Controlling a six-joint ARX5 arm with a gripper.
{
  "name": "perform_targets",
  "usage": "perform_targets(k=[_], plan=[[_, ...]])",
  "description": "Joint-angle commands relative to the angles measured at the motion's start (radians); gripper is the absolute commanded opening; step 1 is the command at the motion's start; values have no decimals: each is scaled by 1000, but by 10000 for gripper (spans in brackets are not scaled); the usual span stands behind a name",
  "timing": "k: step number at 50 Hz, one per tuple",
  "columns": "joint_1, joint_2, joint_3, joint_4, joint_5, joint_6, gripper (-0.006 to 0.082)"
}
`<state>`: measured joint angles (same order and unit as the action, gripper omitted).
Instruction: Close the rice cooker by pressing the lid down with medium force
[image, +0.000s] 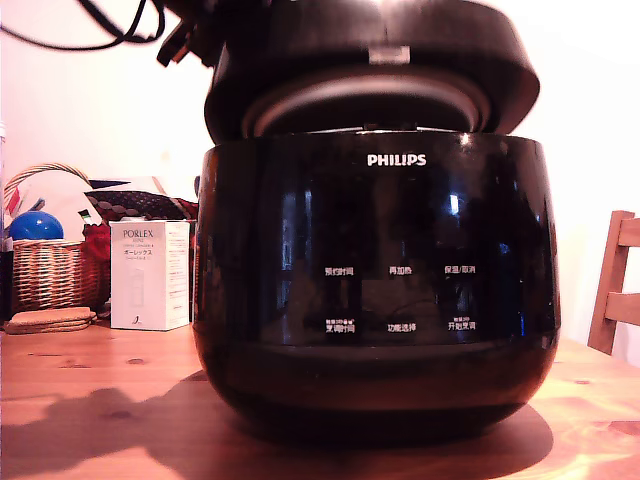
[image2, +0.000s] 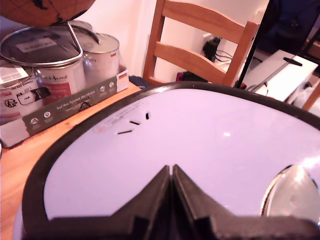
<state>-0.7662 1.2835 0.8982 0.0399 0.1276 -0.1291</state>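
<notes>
One cooker mid-tabletop, lid partly raised, gap showing at front. Gripper on lid, jaws pressed together.

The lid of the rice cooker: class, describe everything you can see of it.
The lid is round and glossy, with a black rim and a pale top. It is tilted, not fully shut: a gap at the front shows a silvery ring underneath, above the rice cooker. In the wrist view its top reflects pale light, and the gripper, fingers together, is on or just above it.
</notes>
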Motion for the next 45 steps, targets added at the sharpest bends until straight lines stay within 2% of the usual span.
perform_targets(k=[1,14,32,45], plan=[[-16,4,-70,18,-10,3,-23],[-49,4,-184,177,-14,5,-23],[-120,4,-288,217,-69,4,-23],[-124,5,-364,251,-113,-2,-23]])
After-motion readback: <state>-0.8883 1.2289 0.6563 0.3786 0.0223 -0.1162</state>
